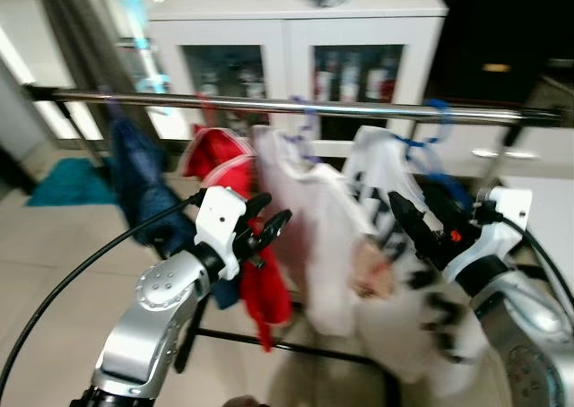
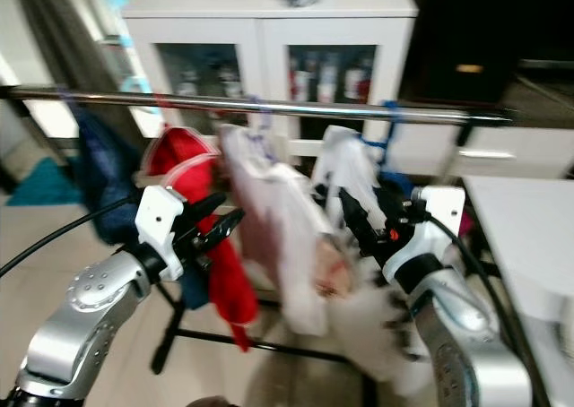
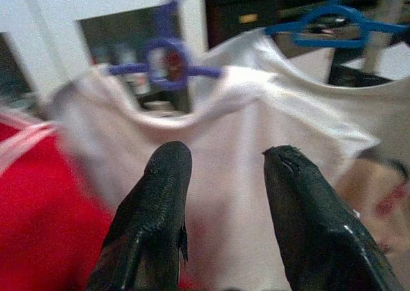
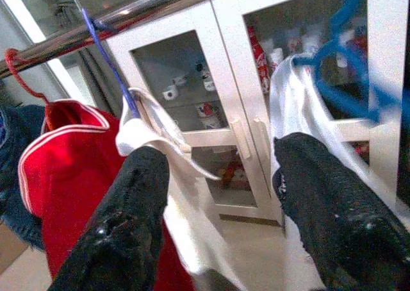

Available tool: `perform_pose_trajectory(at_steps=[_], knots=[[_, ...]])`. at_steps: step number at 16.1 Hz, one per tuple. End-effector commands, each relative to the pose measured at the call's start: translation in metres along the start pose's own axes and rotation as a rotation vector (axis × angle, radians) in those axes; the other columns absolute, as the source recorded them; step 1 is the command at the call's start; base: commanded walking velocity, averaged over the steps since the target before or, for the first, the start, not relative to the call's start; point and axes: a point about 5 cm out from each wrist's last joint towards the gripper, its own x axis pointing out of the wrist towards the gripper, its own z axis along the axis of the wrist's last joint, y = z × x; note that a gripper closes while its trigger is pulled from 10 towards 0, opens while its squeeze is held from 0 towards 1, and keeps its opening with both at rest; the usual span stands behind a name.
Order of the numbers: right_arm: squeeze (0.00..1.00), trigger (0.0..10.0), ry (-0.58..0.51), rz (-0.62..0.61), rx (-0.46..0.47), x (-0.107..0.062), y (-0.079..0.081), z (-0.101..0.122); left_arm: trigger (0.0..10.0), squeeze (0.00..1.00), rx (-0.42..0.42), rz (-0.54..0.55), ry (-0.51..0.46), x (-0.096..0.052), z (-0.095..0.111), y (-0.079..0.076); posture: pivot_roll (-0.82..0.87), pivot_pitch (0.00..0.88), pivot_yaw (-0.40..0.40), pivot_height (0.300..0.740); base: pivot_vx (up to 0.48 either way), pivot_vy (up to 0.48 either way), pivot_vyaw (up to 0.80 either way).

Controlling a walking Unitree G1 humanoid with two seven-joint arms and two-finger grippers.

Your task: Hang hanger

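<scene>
From the left eye view, take the steel rail (image 1: 296, 108) as your reference. Four garments hang below it: a navy one (image 1: 136, 185) at its left end, then a red top (image 1: 235, 212), a pale shirt on a purple hanger (image 1: 305, 125), and a printed white shirt on a blue hanger (image 1: 429, 127) nearest the right end. Both hooks look seated over the rail, though blur makes that uncertain. Your left gripper (image 1: 265, 229) sits below the rail in front of the red top, fingers parted and empty. Your right gripper (image 1: 414, 220) sits below the rail against the printed shirt, also spread wide.

In the left wrist view, the fingers (image 3: 157, 201) frame the pale shirt's chest with nothing between them.

In the right wrist view, the pads (image 4: 134, 207) stand wide apart below the rail. Check that each hook is fully over the rail before you draw back, and pull straight out so you snag no cloth.
</scene>
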Motion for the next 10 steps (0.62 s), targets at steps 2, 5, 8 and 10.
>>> perform_pose_trajectory(at_steps=[2, 5, 8, 10], knots=[[1.0, 10.0, 0.003, -0.012, 0.002, 0.005, 0.008, -0.005, 10.0, 0.0, 0.017, 0.066, -0.001, -0.003, 0.006, 0.009, 0.02, 0.009, 0.081, 0.74, 0.0, 0.433, 0.0], [1.0, 10.0, -0.011, -0.074, -0.008, 0.013, 0.002, -0.006, 10.0, 0.0, 0.014, 0.086, 0.009, -0.006, 0.007, 0.01, 0.04, 0.031, 0.075, 0.74, 0.0, 0.433, 0.0], [1.0, 10.0, -0.056, -0.15, -0.064, 0.012, -0.004, 0.001, 10.0, 0.0, 0.01, 0.088, 0.017, -0.003, 0.006, 0.01, 0.02, 0.026, 0.088, 0.74, 0.0, 0.4, 0.0], [1.0, 10.0, -0.081, -0.16, -0.088, 0.012, -0.003, 0.004, 10.0, 0.0, 0.007, 0.077, 0.012, 0.001, 0.007, 0.009, 0.0, 0.021, 0.099, 0.74, 0.0, 0.371, 0.0]])
